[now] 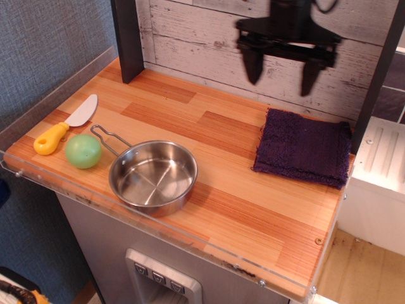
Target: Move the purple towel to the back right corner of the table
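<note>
The purple towel [304,148] lies folded and flat at the back right of the wooden table [209,126], near the back wall and the right edge. My gripper [281,79] hangs open and empty in the air above the table's back edge. It is up and to the left of the towel and does not touch it. Its two black fingers [253,64] point down, set wide apart.
A steel pan [152,177] sits at the front centre with its handle to the left. A green ball [83,151] and a yellow-handled knife [65,126] lie at the front left. A dark post [128,38] stands at the back left. A white unit [380,171] adjoins the table's right side.
</note>
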`<action>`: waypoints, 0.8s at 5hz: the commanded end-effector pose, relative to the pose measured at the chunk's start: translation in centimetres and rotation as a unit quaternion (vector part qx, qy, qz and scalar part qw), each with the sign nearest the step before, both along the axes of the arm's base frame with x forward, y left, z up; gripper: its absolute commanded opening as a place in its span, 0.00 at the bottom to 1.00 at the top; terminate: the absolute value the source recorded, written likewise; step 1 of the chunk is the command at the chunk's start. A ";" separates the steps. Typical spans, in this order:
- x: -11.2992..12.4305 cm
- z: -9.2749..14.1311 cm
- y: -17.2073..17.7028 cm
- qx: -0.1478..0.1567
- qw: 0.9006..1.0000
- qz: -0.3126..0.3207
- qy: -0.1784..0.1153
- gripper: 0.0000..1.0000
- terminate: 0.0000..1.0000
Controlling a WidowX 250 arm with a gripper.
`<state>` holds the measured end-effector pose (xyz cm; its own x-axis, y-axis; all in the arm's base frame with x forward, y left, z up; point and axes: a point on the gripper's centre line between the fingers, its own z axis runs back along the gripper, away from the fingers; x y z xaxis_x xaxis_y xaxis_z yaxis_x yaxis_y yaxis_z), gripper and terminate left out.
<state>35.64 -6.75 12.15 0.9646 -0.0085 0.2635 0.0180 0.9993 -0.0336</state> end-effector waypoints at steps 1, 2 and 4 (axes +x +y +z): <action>-3.3 2.9 3.3 0.005 1.000 0.014 -0.022 1.00 0.00; -3.7 2.8 3.9 0.009 1.000 0.005 -0.016 1.00 0.00; -3.9 2.9 5.7 0.021 0.999 -0.007 0.024 1.00 0.00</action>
<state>31.41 -1.35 13.66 0.9832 -0.0283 0.1803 0.0272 0.9996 0.0086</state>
